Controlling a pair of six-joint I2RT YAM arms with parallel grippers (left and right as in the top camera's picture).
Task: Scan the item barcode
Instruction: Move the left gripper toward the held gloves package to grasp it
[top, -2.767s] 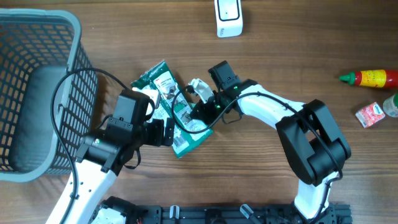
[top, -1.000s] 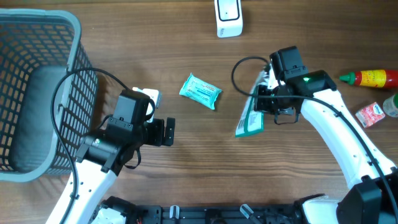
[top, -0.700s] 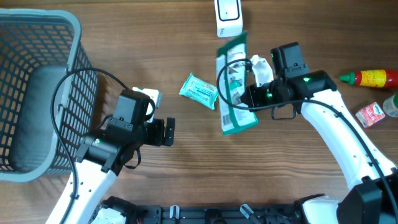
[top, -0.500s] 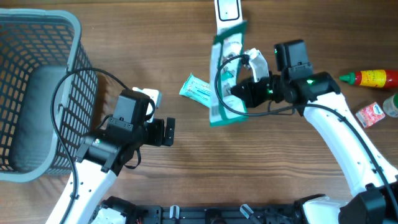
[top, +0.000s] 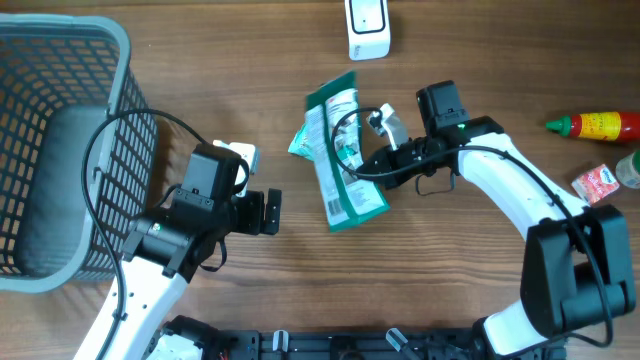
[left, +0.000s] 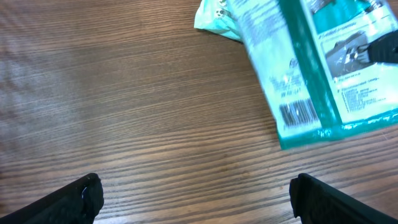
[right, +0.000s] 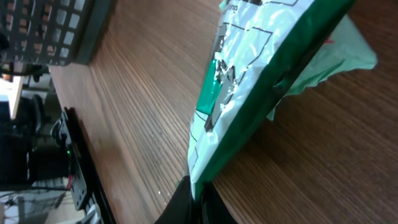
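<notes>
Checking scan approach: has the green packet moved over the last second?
Yes. The green packet, in the right gripper, shifted left: from below-right of the white scanner to below-left of it, overlapping the teal pack.

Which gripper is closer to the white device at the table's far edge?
Right. In the overhead view the right gripper, shut on the green bag, is just below the white device; the open left gripper is farther, down to the left.
</notes>
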